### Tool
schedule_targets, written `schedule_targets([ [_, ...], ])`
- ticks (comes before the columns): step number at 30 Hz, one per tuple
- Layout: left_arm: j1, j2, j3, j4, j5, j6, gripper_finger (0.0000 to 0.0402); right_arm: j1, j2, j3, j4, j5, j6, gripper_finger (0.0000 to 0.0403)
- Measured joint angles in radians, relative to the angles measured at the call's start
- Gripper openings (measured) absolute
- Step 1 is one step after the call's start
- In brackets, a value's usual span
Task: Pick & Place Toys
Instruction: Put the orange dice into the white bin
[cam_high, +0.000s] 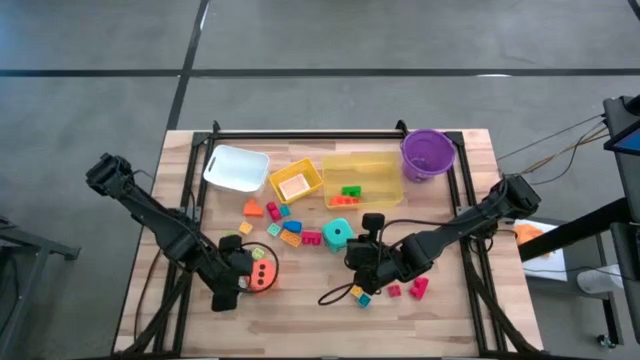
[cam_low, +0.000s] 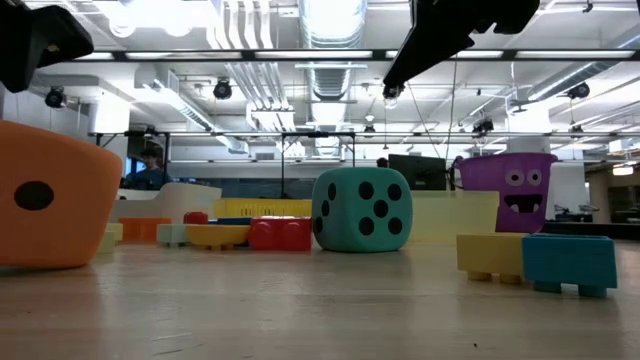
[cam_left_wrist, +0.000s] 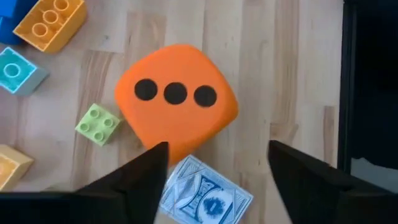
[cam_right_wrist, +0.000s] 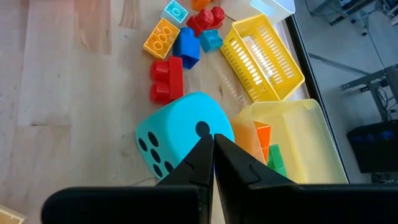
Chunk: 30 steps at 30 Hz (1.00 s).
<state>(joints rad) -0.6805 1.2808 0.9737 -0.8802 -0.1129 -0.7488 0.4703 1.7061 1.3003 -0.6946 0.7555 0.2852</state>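
from above, the left gripper (cam_high: 243, 270) hangs at the near-left of the wooden table (cam_high: 470, 310), its fingers spread just beside the orange dotted plastic die (cam_high: 262, 277). the right gripper (cam_high: 362, 262) sits near the table's middle, fingers pressed together and empty, just short of the teal dotted plastic die (cam_high: 338, 234). small bright plastic bricks (cam_high: 285, 228) lie scattered between the two dice, and a few more (cam_high: 410, 288) lie by the right arm.

at table height, the orange die (cam_low: 50, 195) fills the left edge, one dot facing the camera; the teal die (cam_low: 362, 209) stands upright on a flat face at mid-table, its five-dot face turned toward the camera.

past the left wrist's parted fingers (cam_left_wrist: 140, 177), the orange die (cam_left_wrist: 176, 102) shows three dots in a row running across its top face. a small blue-white card box (cam_left_wrist: 205, 194) lies flat, its corner touching the die, its long axis running slantwise to the dot row.

past the right wrist's closed fingers (cam_right_wrist: 205, 163), the teal die (cam_right_wrist: 180, 134) sits beside a red brick (cam_right_wrist: 168, 79).
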Motion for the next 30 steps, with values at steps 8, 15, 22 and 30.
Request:
schedule_targets([
  [8, -0.057, 0.0, 0.0, 0.0, -0.057, 0.106, 0.0394, 0.0, 0.0, 0.0, 0.002, 0.0, 0.0, 0.0009],
  [15, -0.196, 0.0, 0.0, 0.113, -0.285, 0.285, 0.0365, 0.0, 0.0, 0.0, 0.003, 0.0, 0.0, 0.0009],
  [22, -0.279, 0.019, 0.0, 0.144, -0.404, 0.358, 0.0321, 0.001, 0.0, 0.0, 0.006, 0.0, 0.0, 0.0009],
  [30, -0.281, 0.051, 0.0, 0.096, -0.42, 0.351, 0.0281, 0.001, 0.0, 0.0, 0.006, 0.0, 0.0, 0.0009],
])
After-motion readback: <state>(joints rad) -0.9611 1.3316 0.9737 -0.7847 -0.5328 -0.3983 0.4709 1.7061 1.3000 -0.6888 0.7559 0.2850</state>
